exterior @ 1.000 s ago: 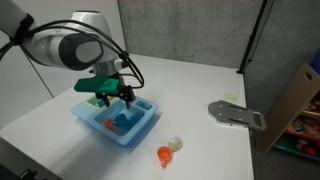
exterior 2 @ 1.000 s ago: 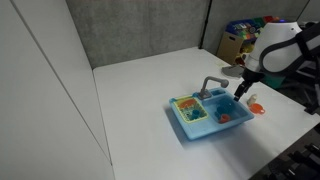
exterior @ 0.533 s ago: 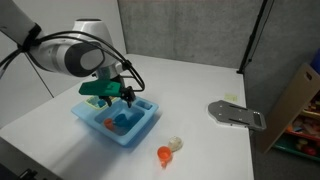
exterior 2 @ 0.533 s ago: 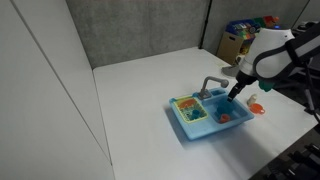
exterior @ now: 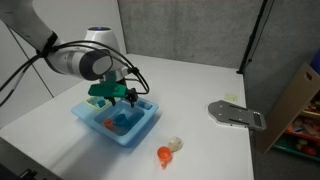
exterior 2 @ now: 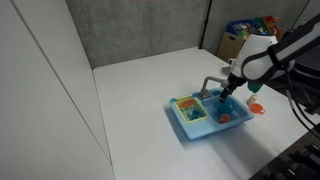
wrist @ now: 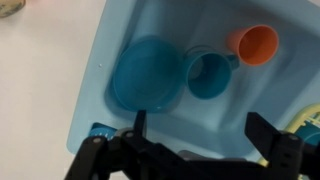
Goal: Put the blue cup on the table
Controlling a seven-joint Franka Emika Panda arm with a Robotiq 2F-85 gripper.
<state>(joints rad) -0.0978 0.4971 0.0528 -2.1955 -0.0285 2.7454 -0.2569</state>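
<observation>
The blue cup (wrist: 208,75) lies in the basin of the light-blue toy sink (wrist: 120,25), between a wider blue dish (wrist: 148,75) and an orange cup (wrist: 258,43). My gripper (wrist: 200,135) is open and empty just above the basin, with the blue cup a little ahead of its fingers. In both exterior views the gripper (exterior: 119,97) (exterior 2: 229,91) hangs over the sink (exterior: 92,122) (exterior 2: 186,128), which stands on the white table (exterior: 200,85) (exterior 2: 140,90). The blue cup shows only as a blue patch (exterior: 124,122) in an exterior view.
A second orange toy (exterior: 163,155) (exterior 2: 256,108) and a small white object (exterior: 176,144) lie on the table beside the sink. A grey flat device with a handle (exterior: 237,115) lies farther off. The sink's grey tap (exterior 2: 212,85) stands near the gripper.
The gripper has moved from the sink's edge to above the basin and has come down a little. It stays open. The cups have not moved.
</observation>
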